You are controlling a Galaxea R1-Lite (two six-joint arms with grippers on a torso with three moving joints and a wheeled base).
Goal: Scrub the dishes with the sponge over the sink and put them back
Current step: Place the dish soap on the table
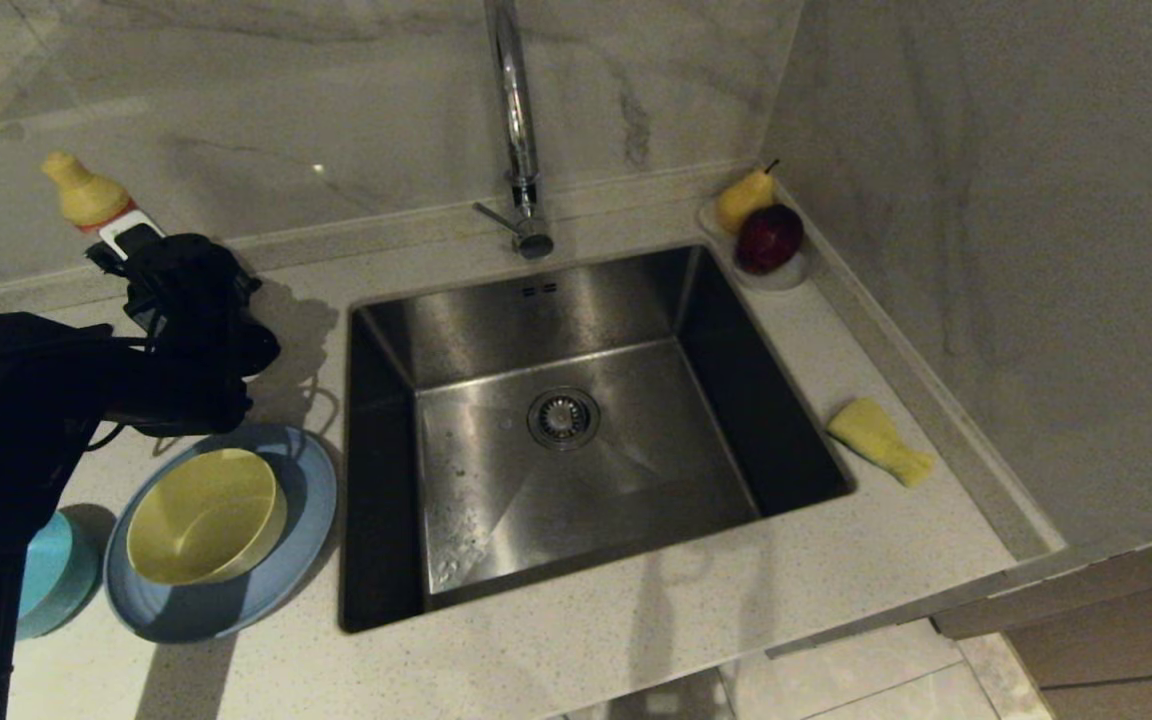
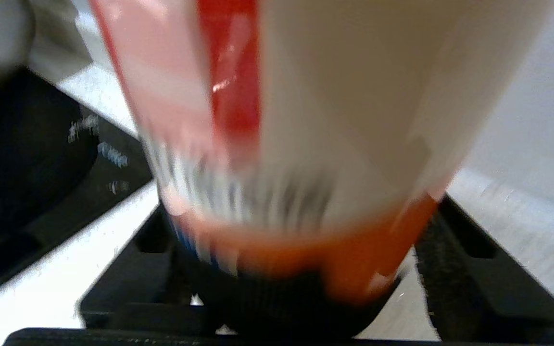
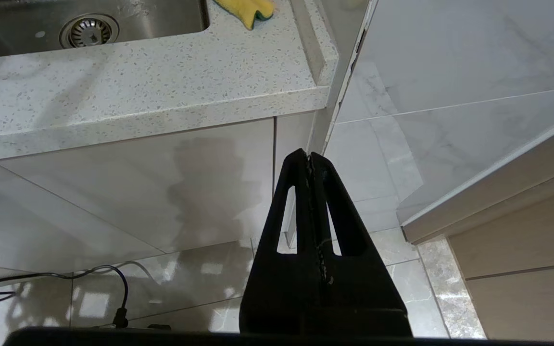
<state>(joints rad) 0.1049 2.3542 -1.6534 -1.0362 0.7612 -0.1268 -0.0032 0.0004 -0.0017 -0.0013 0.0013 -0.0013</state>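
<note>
Between the left claw's [image 2: 286, 269] parted black fingers [image 2: 479, 269] stands a red-and-white plastic bottle [image 2: 306, 120] with yellow cap, about to be gripped. Beyond it, across the brushed steel sink [image 1: 576, 440], the yellow waisted sponge [image 1: 879, 440] lies unclaimed; the right claw [image 3: 310, 163] hangs pressed shut out past the counter's front edge.

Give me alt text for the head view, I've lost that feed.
The left gripper is at a yellow-capped bottle on the counter left of the empty steel sink. A yellow bowl sits in a blue-grey plate beside a teal bowl; the sponge lies right of the sink.
</note>
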